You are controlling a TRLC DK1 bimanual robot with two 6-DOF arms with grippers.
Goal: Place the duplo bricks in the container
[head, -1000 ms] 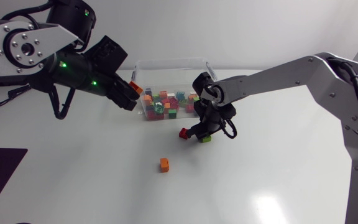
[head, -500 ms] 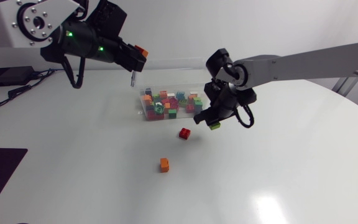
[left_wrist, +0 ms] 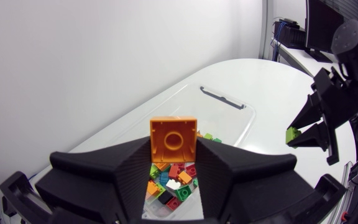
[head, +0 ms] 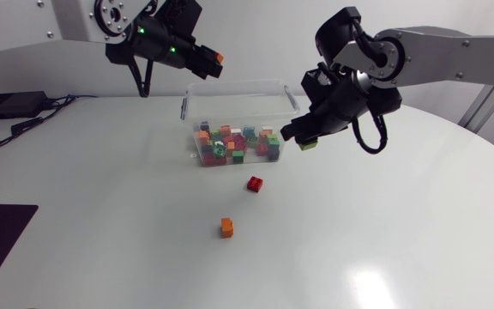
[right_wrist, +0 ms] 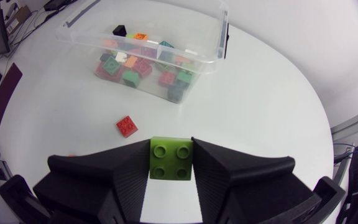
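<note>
Container point(head: 234, 85) has lots in. Left pincer point(head: 213, 62) grips orange brick point(left_wrist: 173, 138), right pincer point(head: 304, 139) green brick point(right_wrist: 171, 158); red brick point(head: 255, 183) + 2nd orange brick point(head: 226, 227) left on table point(head: 358, 240).

A brick point(head: 255, 183) lies before the container point(head: 234, 84), another brick point(head: 226, 227) nearer (leftward).

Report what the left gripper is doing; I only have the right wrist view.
Observer: The left gripper is shut on an orange duplo brick.
Operator: Place it relative to the container.
Observer: It hangs high by the clear container's far left corner, not down inside.
Operator: List any loose bricks I can't see.
Observer: A loose orange brick lies on the table, nearer the front edge than the red brick.
</note>
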